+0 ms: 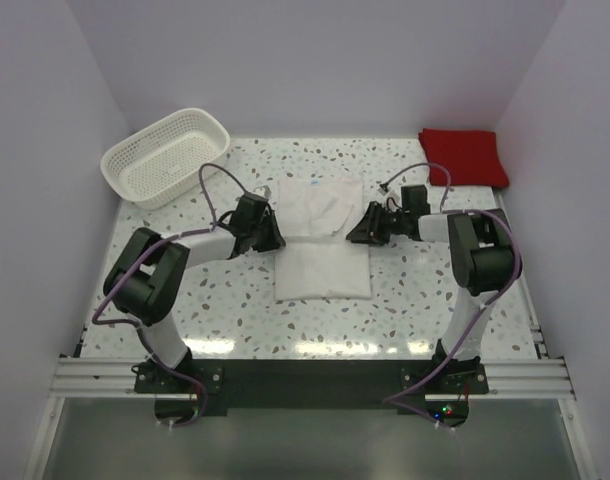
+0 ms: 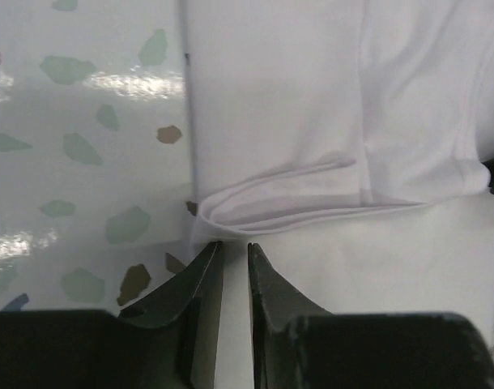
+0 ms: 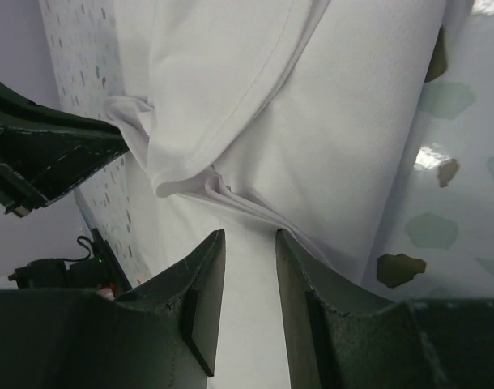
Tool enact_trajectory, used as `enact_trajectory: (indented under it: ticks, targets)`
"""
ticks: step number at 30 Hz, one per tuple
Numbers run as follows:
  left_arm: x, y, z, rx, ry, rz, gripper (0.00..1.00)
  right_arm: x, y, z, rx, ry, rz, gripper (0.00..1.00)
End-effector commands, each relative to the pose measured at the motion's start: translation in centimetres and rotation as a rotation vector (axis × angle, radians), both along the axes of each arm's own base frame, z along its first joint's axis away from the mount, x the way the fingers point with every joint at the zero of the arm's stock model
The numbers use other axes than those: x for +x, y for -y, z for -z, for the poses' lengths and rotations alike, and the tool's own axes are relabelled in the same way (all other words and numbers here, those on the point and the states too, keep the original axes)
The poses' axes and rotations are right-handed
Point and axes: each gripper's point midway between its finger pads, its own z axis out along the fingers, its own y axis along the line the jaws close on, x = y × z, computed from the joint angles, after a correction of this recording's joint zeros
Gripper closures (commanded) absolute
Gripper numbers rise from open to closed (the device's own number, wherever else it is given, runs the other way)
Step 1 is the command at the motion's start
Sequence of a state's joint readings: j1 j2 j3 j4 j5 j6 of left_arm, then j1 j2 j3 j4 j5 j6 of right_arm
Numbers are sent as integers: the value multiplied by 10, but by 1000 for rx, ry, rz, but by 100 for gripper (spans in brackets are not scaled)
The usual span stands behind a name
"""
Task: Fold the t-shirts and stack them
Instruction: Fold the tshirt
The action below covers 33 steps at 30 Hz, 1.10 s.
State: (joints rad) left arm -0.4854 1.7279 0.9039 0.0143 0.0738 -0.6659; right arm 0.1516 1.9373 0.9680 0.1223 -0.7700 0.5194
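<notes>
The white t-shirt lies in the middle of the table, its near part folded up over it, the hem lying across the middle. My left gripper sits at the hem's left end, low over the cloth. Its jaws stand a narrow gap apart, with nothing between them, just short of the hem of the white t-shirt. My right gripper sits at the right end, open and empty over the white t-shirt. The red t-shirt lies folded at the back right.
A white lattice basket stands at the back left. The speckled tabletop shows around the shirt. The left arm's gripper shows at the left of the right wrist view.
</notes>
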Motion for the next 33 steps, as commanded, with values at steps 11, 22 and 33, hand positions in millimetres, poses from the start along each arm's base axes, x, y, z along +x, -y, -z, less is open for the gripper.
enact_trajectory:
  ticks: [11,22,33]
  targets:
    - [3,-12,-45,-6,160,43,70,12,17,-86,30,207,11,56]
    - [-127,27,-25,-168,-20,239,66,-115,-32,-63,161,80,-182,50]
    - [-150,-4,27,-64,-177,119,73,-140,18,15,9,-109,-34,51]
